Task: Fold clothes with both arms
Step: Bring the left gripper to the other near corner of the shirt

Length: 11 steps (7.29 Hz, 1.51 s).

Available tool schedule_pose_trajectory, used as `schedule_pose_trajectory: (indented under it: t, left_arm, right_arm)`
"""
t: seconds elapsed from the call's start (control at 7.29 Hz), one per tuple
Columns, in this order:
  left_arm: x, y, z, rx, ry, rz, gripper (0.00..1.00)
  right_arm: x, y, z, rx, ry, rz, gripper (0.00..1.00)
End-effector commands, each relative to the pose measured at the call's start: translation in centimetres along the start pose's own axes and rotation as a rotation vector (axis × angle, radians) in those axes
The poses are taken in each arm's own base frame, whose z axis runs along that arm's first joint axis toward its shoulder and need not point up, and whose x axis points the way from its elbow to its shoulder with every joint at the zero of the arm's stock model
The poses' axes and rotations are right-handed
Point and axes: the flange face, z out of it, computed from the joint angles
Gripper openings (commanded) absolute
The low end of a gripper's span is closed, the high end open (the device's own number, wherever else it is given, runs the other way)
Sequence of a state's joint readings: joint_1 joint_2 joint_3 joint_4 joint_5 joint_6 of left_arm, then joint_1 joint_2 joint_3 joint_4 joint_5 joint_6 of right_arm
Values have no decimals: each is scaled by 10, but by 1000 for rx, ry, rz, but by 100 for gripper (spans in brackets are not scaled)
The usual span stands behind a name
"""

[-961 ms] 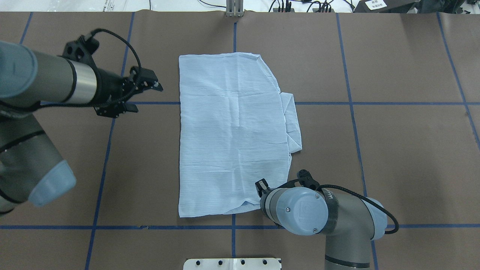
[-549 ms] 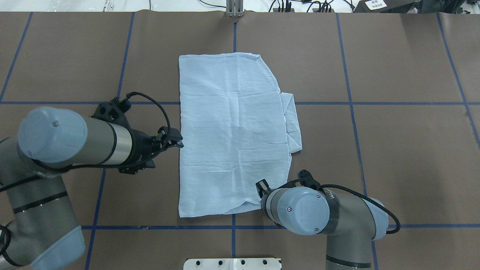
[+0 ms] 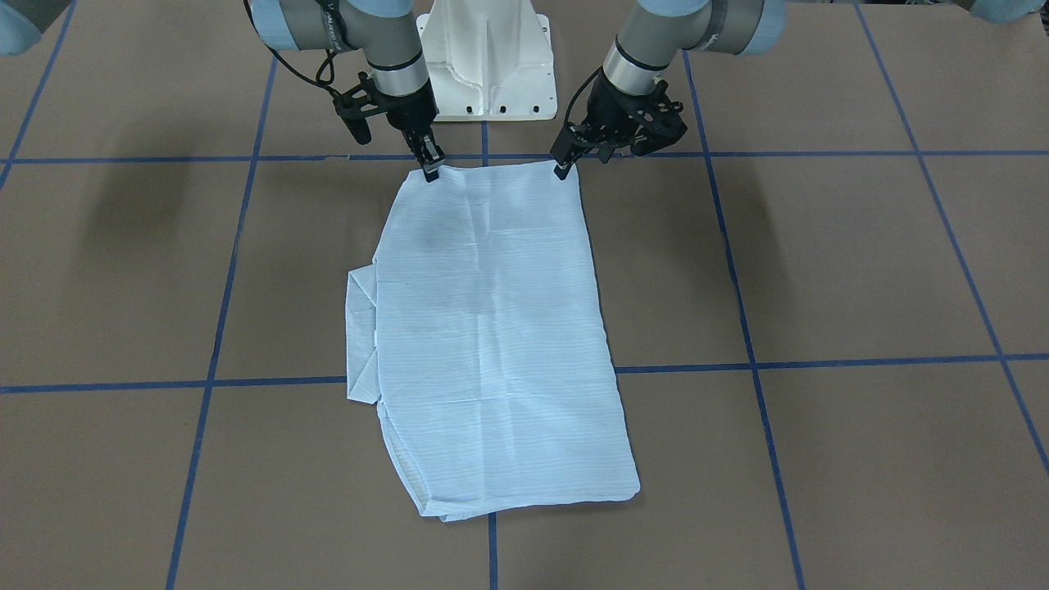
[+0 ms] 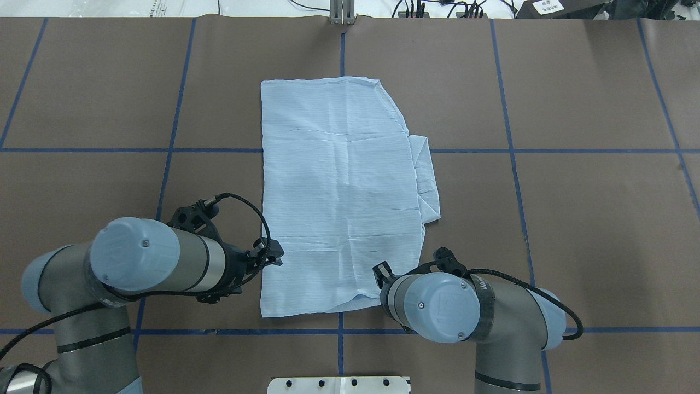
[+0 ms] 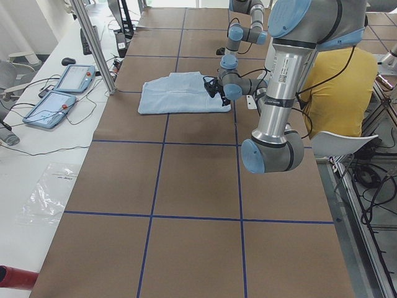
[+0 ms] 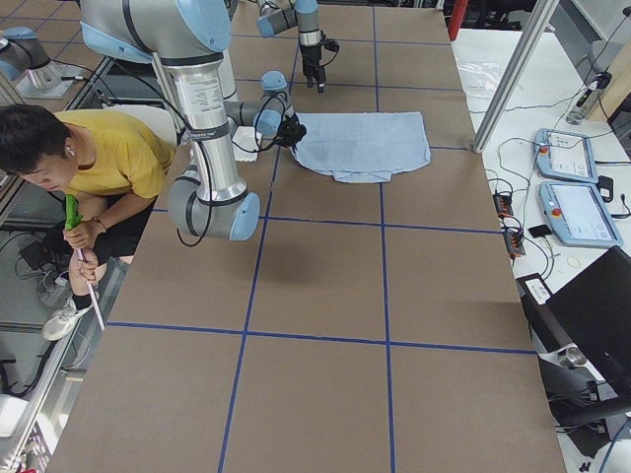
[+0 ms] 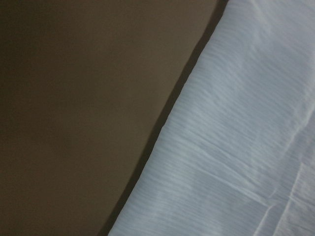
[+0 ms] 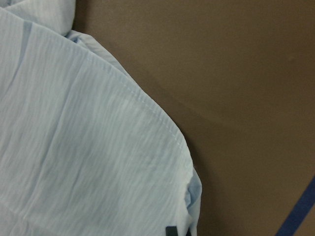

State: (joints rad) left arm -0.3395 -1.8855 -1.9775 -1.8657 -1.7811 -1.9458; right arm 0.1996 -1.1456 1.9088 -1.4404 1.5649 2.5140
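The clothes, one light-blue striped shirt (image 4: 339, 186) (image 3: 492, 328), lie folded flat into a tall rectangle mid-table, with a folded part jutting from one long side. My right gripper (image 3: 429, 170) stands on the shirt's near corner on my right side, fingers close together and pinching the hem; the overhead view hides it under its own wrist. The right wrist view shows that rounded corner (image 8: 88, 147) slightly bunched. My left gripper (image 3: 578, 162) is open at the other near corner, hovering just above it. The left wrist view shows the shirt's edge (image 7: 236, 147) on brown table.
The white pedestal base (image 3: 488, 65) stands just behind the shirt's near edge. Blue tape lines (image 4: 514, 150) cross the brown table. A person in a yellow top (image 6: 108, 148) crouches beside the table. Control tablets (image 6: 567, 187) lie on the far bench.
My left arm has swung from beside the shirt's far-left part back toward the robot, bringing its open gripper to the near-left corner. The right arm and the shirt have not moved.
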Motion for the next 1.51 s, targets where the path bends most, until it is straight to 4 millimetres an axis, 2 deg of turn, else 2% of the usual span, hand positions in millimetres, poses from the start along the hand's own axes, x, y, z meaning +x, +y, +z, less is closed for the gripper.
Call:
schedule_pose_trajectory:
  t: [0.0,0.41,0.96,1.1,1.24,1.37]
  left_arm:
    - [-17,18,31,-17,-63,-8,93]
    - [-16,25,34,-28,-65,-3,83]
    - [-18,37,50,-39,-91,7,81]
    - [-18,37,50,-39,-91,7,73]
    - [-19,37,51,-37,-92,6,42]
    - [-19,38,51,-40,-91,7,0]
  right_arm:
    - [0,0,0,2,-1,-6,0]
    - [0,0,0,0,-2,-6,0]
    - [0,0,0,0,-2,-6,0]
    - [0,0,0,0,-2,-6,0]
    - [0,0,0,0,-2,-6,0]
    - [0,0,0,0,-2,-6,0]
